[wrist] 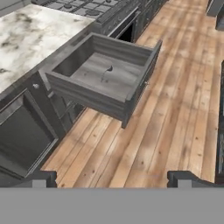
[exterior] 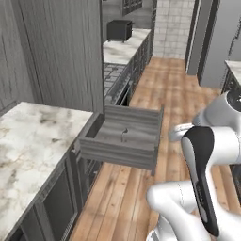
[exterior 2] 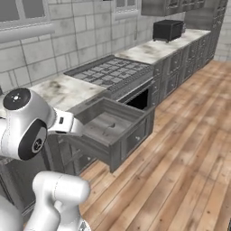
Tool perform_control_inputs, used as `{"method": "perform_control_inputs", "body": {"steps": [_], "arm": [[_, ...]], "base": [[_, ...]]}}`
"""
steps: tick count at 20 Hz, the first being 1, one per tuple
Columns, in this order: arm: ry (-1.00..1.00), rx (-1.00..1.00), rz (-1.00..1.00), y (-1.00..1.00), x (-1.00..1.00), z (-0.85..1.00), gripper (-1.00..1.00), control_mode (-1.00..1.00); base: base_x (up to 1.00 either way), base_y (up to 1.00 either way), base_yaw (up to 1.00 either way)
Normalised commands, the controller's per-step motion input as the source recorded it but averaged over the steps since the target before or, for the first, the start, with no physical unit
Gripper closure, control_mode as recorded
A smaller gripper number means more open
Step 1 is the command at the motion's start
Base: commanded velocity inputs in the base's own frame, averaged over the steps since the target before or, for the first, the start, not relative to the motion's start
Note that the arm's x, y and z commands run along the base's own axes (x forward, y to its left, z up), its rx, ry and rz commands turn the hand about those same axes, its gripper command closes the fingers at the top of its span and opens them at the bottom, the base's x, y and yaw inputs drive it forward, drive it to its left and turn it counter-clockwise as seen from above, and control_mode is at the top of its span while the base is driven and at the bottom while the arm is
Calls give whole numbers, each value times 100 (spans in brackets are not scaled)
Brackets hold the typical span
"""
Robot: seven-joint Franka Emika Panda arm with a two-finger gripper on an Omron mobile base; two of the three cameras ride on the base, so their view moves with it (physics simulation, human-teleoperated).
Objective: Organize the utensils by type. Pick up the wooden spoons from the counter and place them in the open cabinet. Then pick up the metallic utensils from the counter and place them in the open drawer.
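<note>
Landmark: the open drawer [exterior: 123,136], pulled out from under the marble surface [exterior: 33,136] and jutting over the wood floor [exterior: 164,94].

Drawer interior is lighter grey. One small dark spoon [wrist: 106,72] lies on its bottom, roughly mid-drawer, a little toward the back wall; also seen from the left base view [exterior: 124,134] and right base view [exterior 2: 108,128]. Too small to tell which of the metallic pieces it is. No second one is seen with it.

Hand [wrist: 112,177] hangs out in front of the drawer, above the floor, well apart from the drawer front. Its two dark fingertips [wrist: 43,177] stand far apart at the bottom of the hand view, with nothing between them: open wide, carrying nothing.

Behind the drawer, along the same run of cabinets, a cooktop [exterior 2: 110,72] with an oven opening below. Farther past it, a black boxy appliance [exterior 2: 168,29] sits on the surface. Tall grey wood-grain panel [exterior: 61,52] rises over the surface left of the drawer.
</note>
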Motion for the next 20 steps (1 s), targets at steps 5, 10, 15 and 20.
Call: {"method": "perform_control_inputs", "body": {"steps": [5, 10, 15, 20], "arm": [[0, 0, 0, 0, 0, 0, -100, 100], [0, 0, 0, 0, 0, 0, -100, 100], [0, 0, 0, 0, 0, 0, -100, 100], [0, 0, 0, 0, 0, 0, -100, 100]], "base": [[-19, 5, 14], [1, 38, 49], [15, 27, 77], [14, 29, 77]]}}
